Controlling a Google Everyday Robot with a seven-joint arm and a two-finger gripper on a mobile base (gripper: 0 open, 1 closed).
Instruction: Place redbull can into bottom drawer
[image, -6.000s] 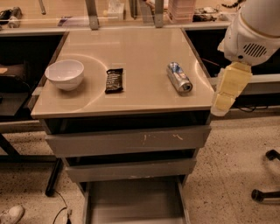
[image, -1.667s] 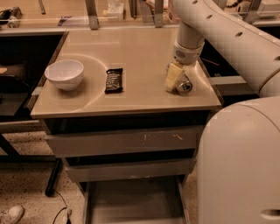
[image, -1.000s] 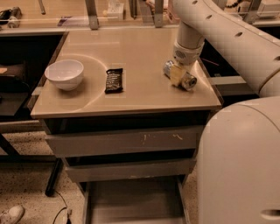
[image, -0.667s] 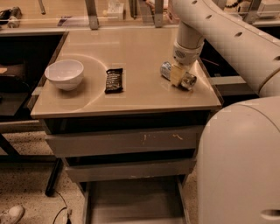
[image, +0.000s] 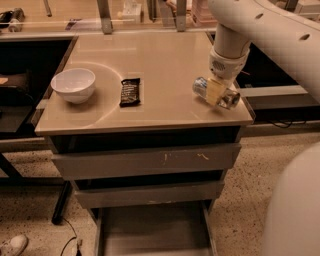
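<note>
A white bowl (image: 73, 85) is set on the left of the tan table top (image: 170, 57), a dark candy bar (image: 130, 91) is laid near the middle, and the redbull can (image: 201, 86) is held over the right front corner by the gripper (image: 216, 92), which is clamped around it.

On the surface (image: 165, 55) I count one white bowl (image: 73, 85), one dark candy bar (image: 130, 91) and one redbull can (image: 202, 86), gripped by the single claw (image: 216, 92) near the right edge. Below, three grey drawers (image: 145, 161), the bottom drawer (image: 155, 230) open.
</note>
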